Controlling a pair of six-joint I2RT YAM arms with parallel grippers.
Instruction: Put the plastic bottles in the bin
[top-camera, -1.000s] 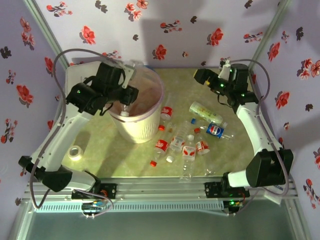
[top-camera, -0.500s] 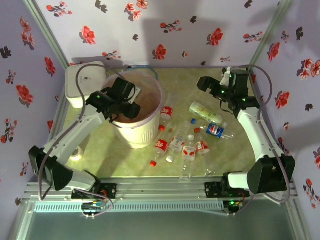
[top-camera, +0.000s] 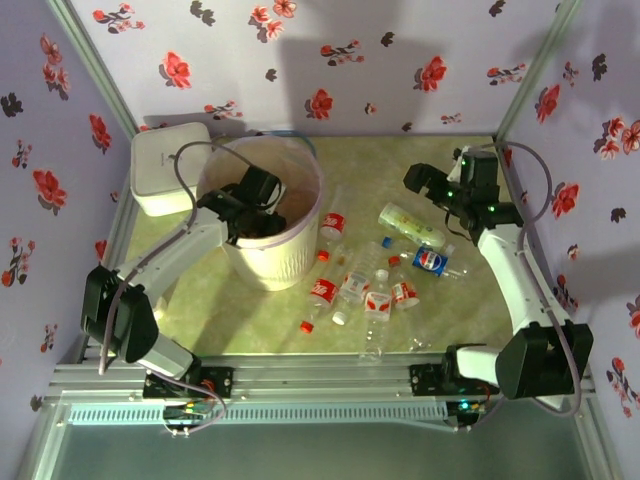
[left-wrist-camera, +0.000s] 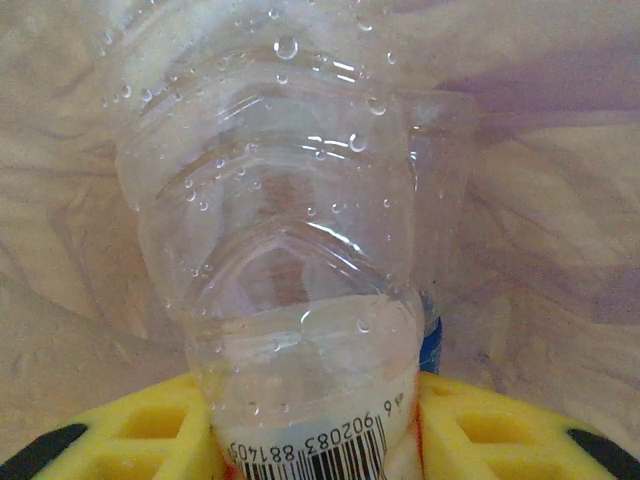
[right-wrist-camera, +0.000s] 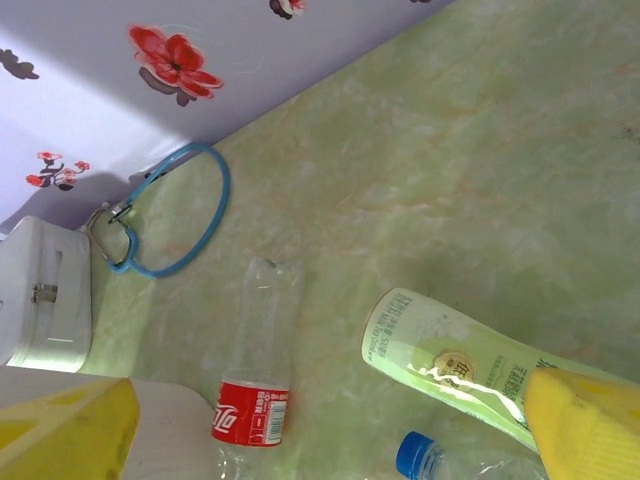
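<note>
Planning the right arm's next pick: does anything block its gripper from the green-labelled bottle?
Nothing visible does. The right gripper hangs open above the table; the green-labelled bottle lies uncovered, other bottles beside it, none on top.

Walls: papered in pale lilac wallpaper (top-camera: 400, 30), strewn with red and dark flowers.
Corners: edged by slim grey metal posts (top-camera: 97, 68), slanted outward.
Floor: green-yellow marbled tabletop (top-camera: 240, 325), flat and glossy.
Front edge: closed by ribbed silver aluminium rail (top-camera: 320, 372).
Light: came from above; threw soft grey shadows (top-camera: 320, 50) on back wall.
</note>
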